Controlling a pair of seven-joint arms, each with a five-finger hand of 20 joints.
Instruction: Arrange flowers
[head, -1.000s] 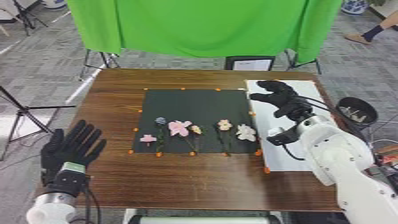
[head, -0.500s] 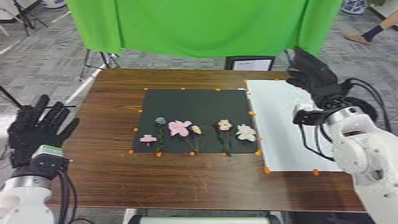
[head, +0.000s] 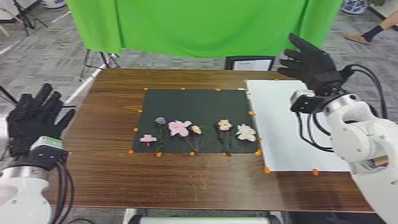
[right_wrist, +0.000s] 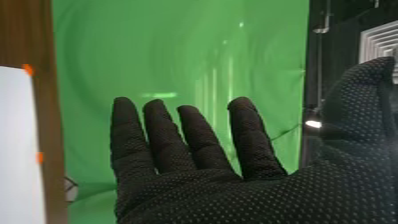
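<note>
Six flowers (head: 179, 128), stems near-to-far, blooms farthest

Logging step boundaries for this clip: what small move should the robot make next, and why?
Probably the right hand should draw back, still raised, into a resting pose: it is open and empty, away from the flowers, which lie side by side on the black sheet.

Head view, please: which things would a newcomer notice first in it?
Probably the bright green cloth beyond the table comes first. Next are the pale and pink flowers, in a row on the nearer part of the dark mat. The black-gloved hands also stand out: left hand beside the table's left edge, right hand around its far right corner.
</note>
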